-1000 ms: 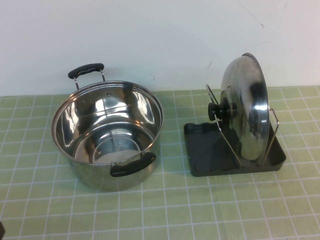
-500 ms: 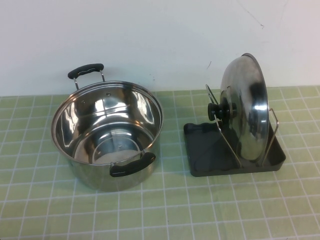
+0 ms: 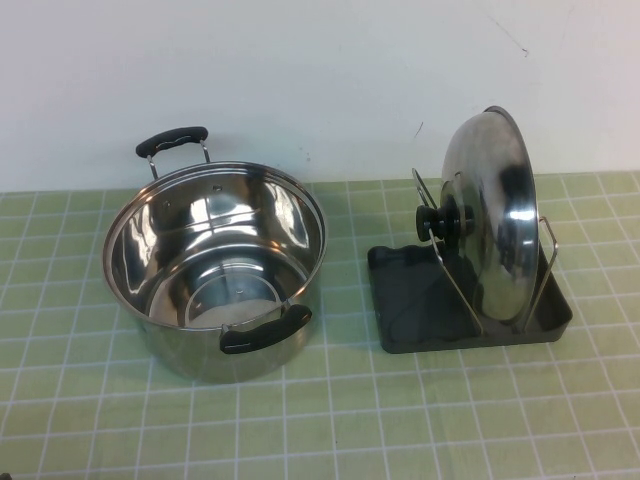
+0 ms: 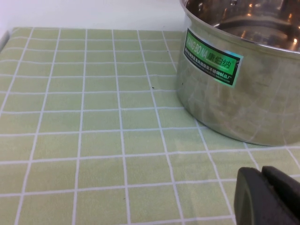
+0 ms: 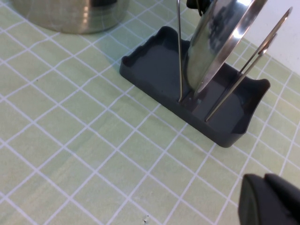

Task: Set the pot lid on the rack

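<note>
Pot lid (image 3: 492,215): stands on edge in the rack at the right of the high view, edge-on to the wall, its black knob (image 3: 437,222) facing left toward the pot; its lower rim sits down in the tray between the wire loops (image 5: 212,56).

Rack (image 3: 420,305): dark grey plastic tray on the green checked cloth, right of centre in the high view; thin silver wire loops (image 3: 545,265) rise on both sides of the lid and touch it.

Pot (image 3: 215,265): deep steel pot with two black handles, open and with nothing inside, left of centre in the high view, apart from the rack; a green label (image 4: 213,58) shows on its wall.

Left gripper (image 4: 269,197): only its dark tip shows, in the lower right corner of its wrist picture, over the cloth near the pot's wall and well apart from the lid. Its fingers lie together and hold nothing.

Right gripper (image 5: 269,201): dark tip in the lower right corner of its wrist picture, above the cloth beside the rack's short end, clear of lid and loops. Its fingers are closed, with nothing between them.

Tablecloth (image 3: 400,420): green squares with white lines, covering the table up to the white wall.
</note>
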